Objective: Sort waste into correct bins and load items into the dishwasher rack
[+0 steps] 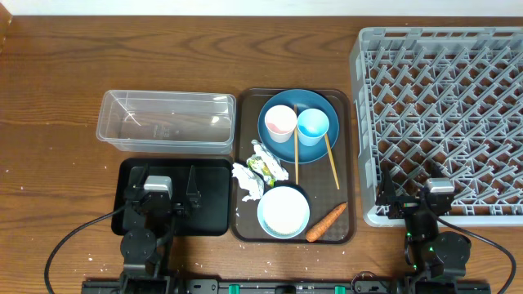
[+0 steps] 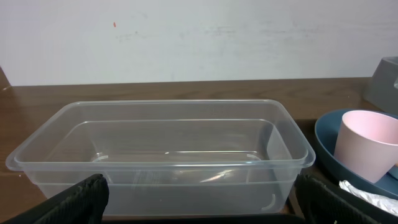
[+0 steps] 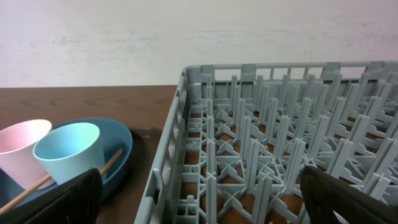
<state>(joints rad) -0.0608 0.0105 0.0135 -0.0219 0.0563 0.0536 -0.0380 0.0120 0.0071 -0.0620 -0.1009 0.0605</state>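
Crumpled paper: with its green-yellow wrapper, at the left edge of the brown serving tray, between the blue plate and the white bowl. It looks like the first pick for the left arm.
Carrot piece: near-right corner of the same tray, just beside the bowl.
Rice: I cannot tell whether any is in the bowl.
Plate load: pink cup and light-blue cup stand on it, and two chopsticks lean off its near rim.
Bins: clear tub at the desk's far-left side. The black tray is near-left, touching the serving tray's left edge.
Rack: right edge of the desk, apart from the serving tray.
Left gripper: jaws wide apart and holding nothing, over the black tray.
Right gripper: jaws wide apart and empty, at the rack's near-left corner.
Doing it well: come down on the paper from above and pinch its bulk, wrapper included. Keep the fingers off the bowl's rim and the nearer chopstick.
Risk: soft paper may slip, or it may shed the wrapper.
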